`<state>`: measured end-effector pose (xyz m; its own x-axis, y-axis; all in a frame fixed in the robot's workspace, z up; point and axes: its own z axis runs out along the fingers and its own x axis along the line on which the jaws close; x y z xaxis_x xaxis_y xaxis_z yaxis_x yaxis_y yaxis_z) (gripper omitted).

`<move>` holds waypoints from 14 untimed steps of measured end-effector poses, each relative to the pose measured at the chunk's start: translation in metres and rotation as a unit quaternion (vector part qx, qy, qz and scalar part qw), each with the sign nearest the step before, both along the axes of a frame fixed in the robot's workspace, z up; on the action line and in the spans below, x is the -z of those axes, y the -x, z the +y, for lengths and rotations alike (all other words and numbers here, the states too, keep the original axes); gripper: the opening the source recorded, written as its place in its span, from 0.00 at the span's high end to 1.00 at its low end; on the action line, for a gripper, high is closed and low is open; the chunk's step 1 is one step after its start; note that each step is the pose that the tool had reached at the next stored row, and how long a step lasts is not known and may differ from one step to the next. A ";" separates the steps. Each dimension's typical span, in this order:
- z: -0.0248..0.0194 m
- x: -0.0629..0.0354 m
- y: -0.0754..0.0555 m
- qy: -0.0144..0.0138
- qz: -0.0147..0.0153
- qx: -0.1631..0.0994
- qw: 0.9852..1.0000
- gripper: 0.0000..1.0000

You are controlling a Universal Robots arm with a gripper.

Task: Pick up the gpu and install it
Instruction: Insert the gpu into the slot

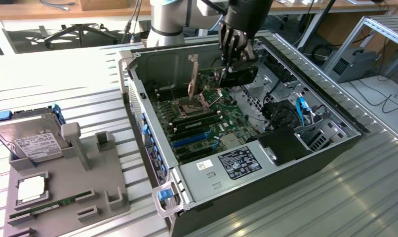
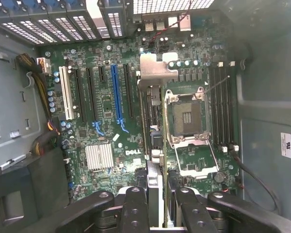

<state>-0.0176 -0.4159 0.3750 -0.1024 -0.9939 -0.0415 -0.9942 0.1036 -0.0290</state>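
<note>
The gpu [image 1: 235, 78] hangs upright inside the open computer case [image 1: 331, 148], above the motherboard [image 1: 206, 123], its silver bracket pointing to the exterior view's left. My gripper [image 1: 237, 64] reaches down from above and is shut on the card's upper edge. In the wrist view the gpu [image 2: 154, 145] appears edge-on with its bracket [image 2: 155, 70] at the far end, clamped between the black fingers [image 2: 136, 208]. The card hovers between the blue slot [image 2: 116, 97] and the open CPU socket [image 2: 186, 116], apart from the board.
Cables [image 2: 39, 97] and a silver-grey power supply [image 1: 285, 145] line the case's sides. Outside the case, a grey holder [image 1: 87, 192] carries a hard drive [image 1: 31, 140], a CPU [image 1: 31, 188] and a green RAM stick [image 1: 47, 207].
</note>
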 end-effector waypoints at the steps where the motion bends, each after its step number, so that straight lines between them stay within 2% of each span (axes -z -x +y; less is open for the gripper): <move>1: -0.0001 0.0003 0.000 0.000 0.000 0.000 1.000 0.73; 14: -0.0025 0.0026 0.002 0.000 0.000 0.000 1.000 0.73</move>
